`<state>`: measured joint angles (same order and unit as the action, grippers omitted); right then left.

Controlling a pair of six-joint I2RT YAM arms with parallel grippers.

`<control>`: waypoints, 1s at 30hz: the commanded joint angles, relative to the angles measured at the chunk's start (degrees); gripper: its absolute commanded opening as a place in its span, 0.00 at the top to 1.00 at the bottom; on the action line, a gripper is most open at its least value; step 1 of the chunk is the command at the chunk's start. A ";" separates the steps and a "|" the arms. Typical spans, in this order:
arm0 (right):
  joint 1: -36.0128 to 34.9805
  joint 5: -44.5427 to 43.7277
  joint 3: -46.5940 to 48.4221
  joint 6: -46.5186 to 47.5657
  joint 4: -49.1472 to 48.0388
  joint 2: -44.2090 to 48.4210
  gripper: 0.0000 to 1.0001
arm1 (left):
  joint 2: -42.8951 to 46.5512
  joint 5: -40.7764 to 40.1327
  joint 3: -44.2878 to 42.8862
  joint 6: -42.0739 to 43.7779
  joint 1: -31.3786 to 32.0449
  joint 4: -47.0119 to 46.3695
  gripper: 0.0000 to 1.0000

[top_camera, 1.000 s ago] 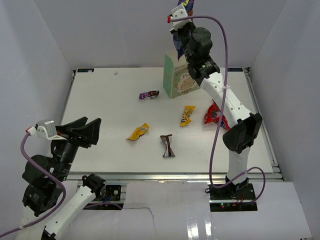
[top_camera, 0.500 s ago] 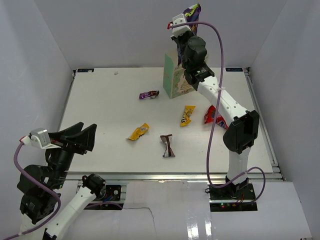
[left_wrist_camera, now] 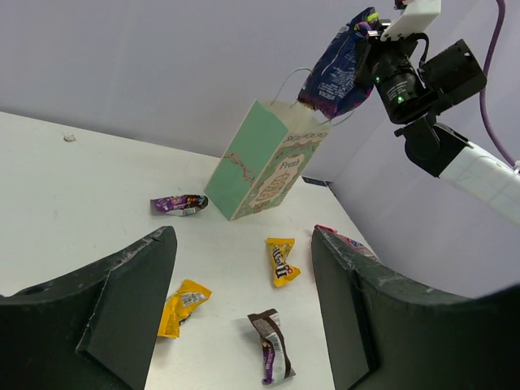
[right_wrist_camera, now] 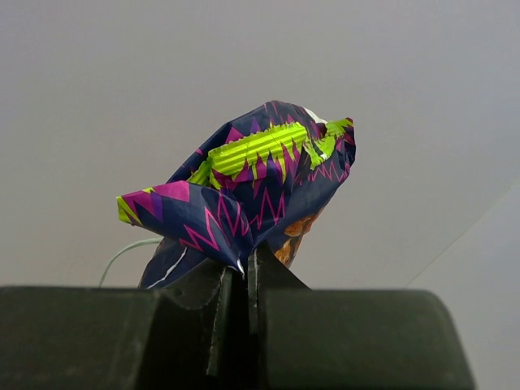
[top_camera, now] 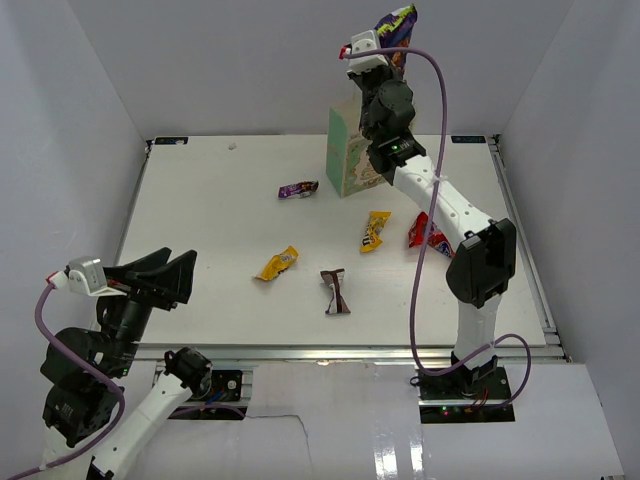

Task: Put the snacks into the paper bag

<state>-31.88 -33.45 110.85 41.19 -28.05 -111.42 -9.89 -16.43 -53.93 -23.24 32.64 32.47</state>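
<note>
paper bag [top_camera: 345, 150] upright at rear, snacks [top_camera: 335, 291] scattered centre

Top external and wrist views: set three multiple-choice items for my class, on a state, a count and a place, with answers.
1. The left gripper is: A shut on a packet; B open and empty; C shut and empty.
2. How many snack packets lie on the table? A five; B three; C seven.
3. Where is the dark blue chip bag? A on the table; B in the left gripper; C held aloft by the right gripper.
Answers: B, its fingers stand apart with nothing between; A, purple wrapper, two yellow packets, bar wrapper, red chip bag; C, shut jaws pinch it.
</note>
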 commanded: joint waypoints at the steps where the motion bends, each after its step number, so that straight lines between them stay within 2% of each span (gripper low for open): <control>1: 0.67 -0.91 4.47 1.96 -15.54 0.68 0.92 | 0.13 -0.71 -0.03 -0.22 0.14 0.58 0.22; 13: 1.38 -2.49 4.91 0.82 -16.33 -2.23 0.92 | 0.13 -1.33 0.76 -0.13 0.14 0.40 0.22; 21: 1.64 -4.25 4.55 -0.76 -17.56 -4.42 0.88 | 0.22 -0.98 2.25 -0.66 0.14 -0.30 0.22; 25: 1.73 -4.78 6.40 -2.16 -17.56 -6.35 0.84 | 0.75 -1.24 2.60 -0.92 0.14 -0.30 0.22; 30: 1.73 -5.39 10.00 -3.48 -17.65 -9.52 0.83 | 0.92 -1.50 2.69 -1.28 0.14 0.14 0.23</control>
<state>-30.39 -38.76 114.41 38.96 -33.61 -122.02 -9.02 -17.26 -51.70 -24.05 32.64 32.51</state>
